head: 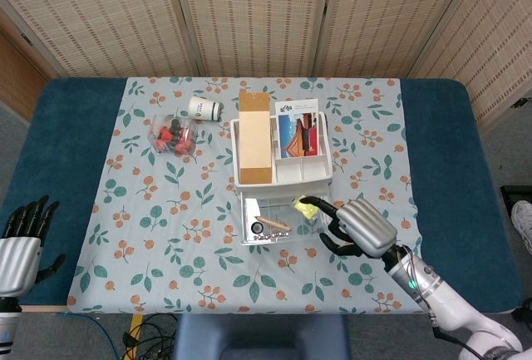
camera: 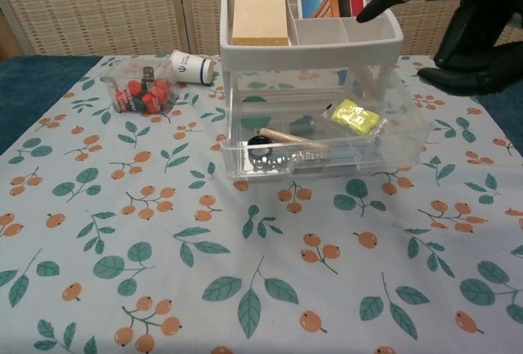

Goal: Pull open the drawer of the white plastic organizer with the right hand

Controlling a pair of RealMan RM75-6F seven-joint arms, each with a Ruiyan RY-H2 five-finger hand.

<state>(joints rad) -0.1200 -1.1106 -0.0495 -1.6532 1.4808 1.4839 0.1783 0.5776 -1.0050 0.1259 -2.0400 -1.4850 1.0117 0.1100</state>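
The white plastic organizer point(head: 283, 179) point(camera: 310, 47) stands mid-table with a tan block and cards in its top tray. Its clear drawer point(head: 248, 235) point(camera: 406, 135) is pulled out toward me. Inside lie a yellow packet point(camera: 355, 115), a wooden stick point(camera: 292, 137) and a black cap point(camera: 260, 143). My right hand point(head: 356, 227) point(camera: 459, 23) hovers raised to the right of the organizer, one finger stretched toward it, holding nothing and touching nothing. At the table's near left corner, off the cloth, my left hand point(head: 22, 240) has its fingers spread and empty.
A white cup point(head: 204, 108) point(camera: 190, 66) lies on its side behind a clear bag of red pieces point(head: 171, 136) point(camera: 140, 92), both left of the organizer. The floral cloth point(head: 166, 244) covers the blue table point(head: 453, 177). Folding screens stand behind.
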